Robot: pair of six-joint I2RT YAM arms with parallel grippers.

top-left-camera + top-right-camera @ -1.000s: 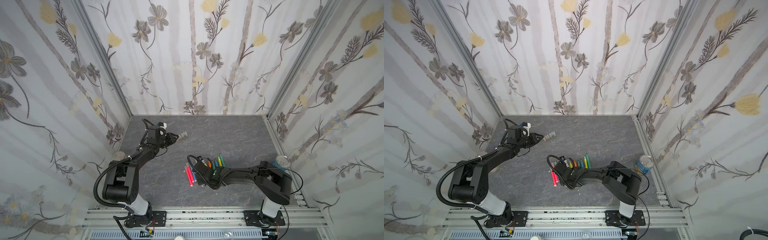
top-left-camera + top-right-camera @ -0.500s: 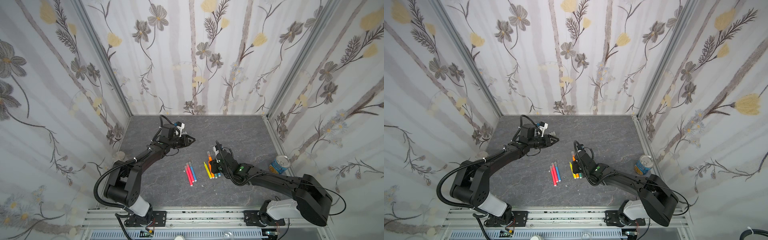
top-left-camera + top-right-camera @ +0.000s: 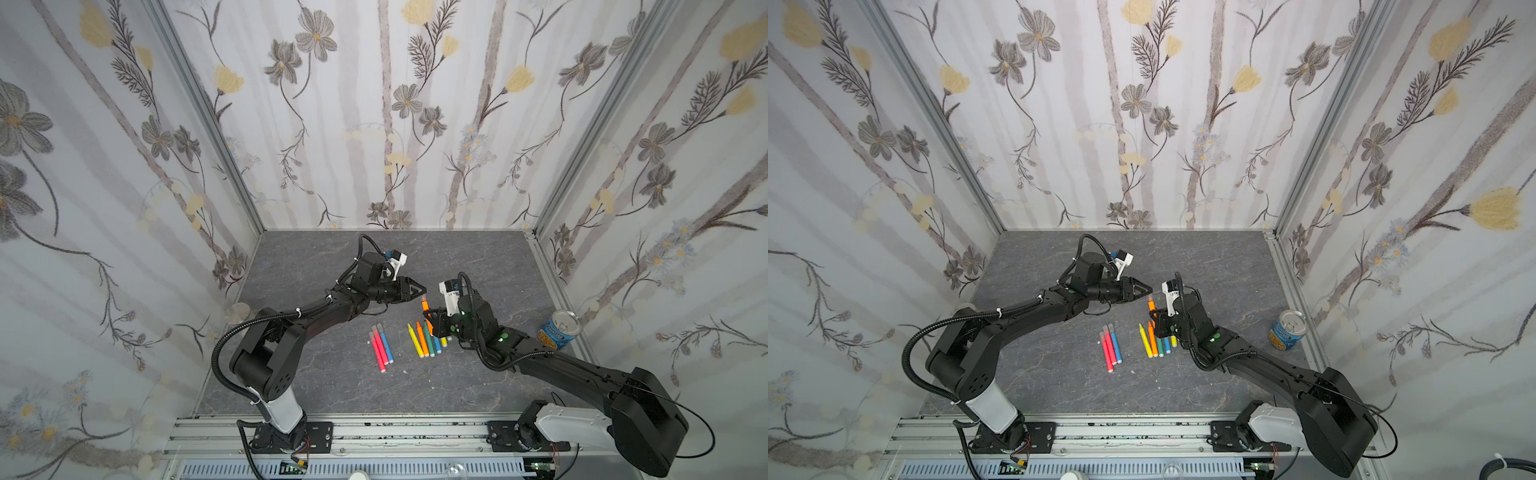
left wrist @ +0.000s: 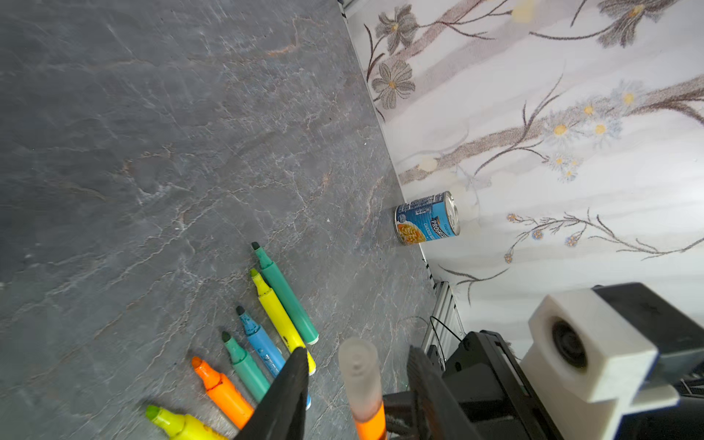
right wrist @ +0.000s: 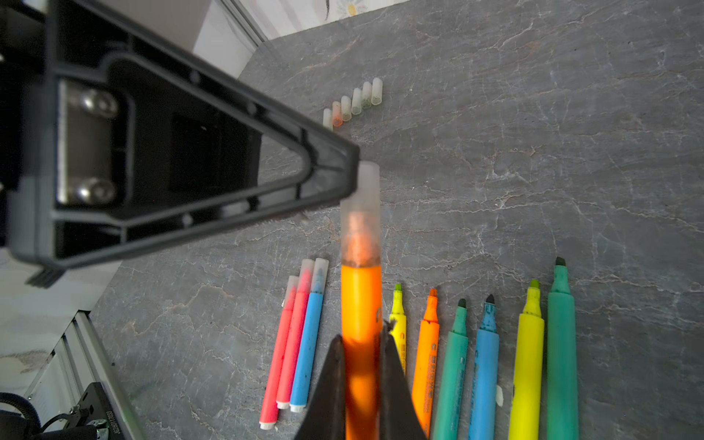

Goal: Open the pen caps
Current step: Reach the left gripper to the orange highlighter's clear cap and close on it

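My right gripper (image 5: 362, 335) is shut on the barrel of an orange pen (image 5: 361, 301), held above the table with its frosted pen cap (image 5: 360, 217) on. My left gripper (image 4: 358, 354) is open, one finger on each side of that cap (image 4: 360, 371), with a gap on both sides. In both top views the two grippers meet mid-table, left gripper (image 3: 422, 289) against the orange pen (image 3: 424, 306) (image 3: 1150, 305). Three capped pens (image 5: 301, 335), pink, red and blue, lie flat. Several uncapped pens (image 5: 457, 362) lie beside them. Several loose pen caps (image 5: 354, 101) sit in a row farther back.
A blue soup can (image 3: 559, 329) stands by the right wall. Flowered walls close the grey stone-look table (image 3: 316, 374) on three sides, and a metal rail (image 3: 374, 432) runs along the front edge.
The left gripper has swung right from just left of centre to the table's middle and opened round the cap. The right arm has lifted the orange pen off the table from among the pens.
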